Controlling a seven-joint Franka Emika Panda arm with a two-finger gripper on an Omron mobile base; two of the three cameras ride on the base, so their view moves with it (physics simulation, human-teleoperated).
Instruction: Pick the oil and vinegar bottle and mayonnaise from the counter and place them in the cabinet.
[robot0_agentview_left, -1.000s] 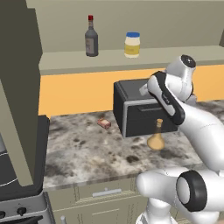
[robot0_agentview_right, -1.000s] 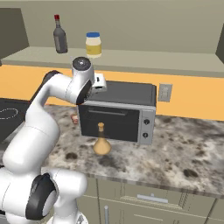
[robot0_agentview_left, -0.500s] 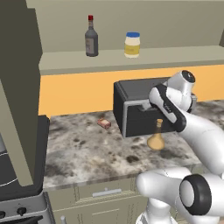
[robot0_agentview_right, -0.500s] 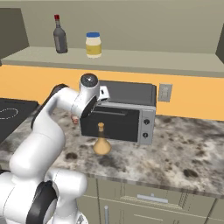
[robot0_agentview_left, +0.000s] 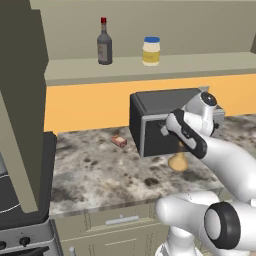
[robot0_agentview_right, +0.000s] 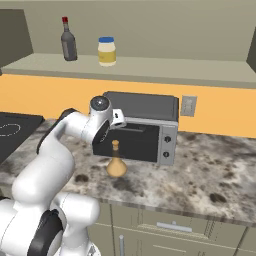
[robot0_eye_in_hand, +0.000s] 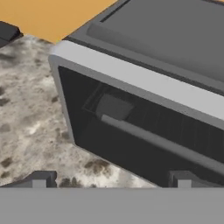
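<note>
The oil and vinegar bottle, a tan flask with a thin neck, stands upright on the counter in front of a black toaster oven. The mayonnaise, a cream jar with a blue lid, stands on the cabinet shelf. My gripper hangs in front of the oven door, just above the flask's neck. It is open and holds nothing. In the hand view its two tips stand wide apart over the oven's front.
The black toaster oven sits right behind the flask. A dark bottle with a red cap stands left of the mayonnaise. A small brown item lies on the counter; a stove is at the left.
The arm has come down from near shelf height and now sits in front of the oven, above the flask. The gripper has stayed open. Bottle and jar have not moved.
</note>
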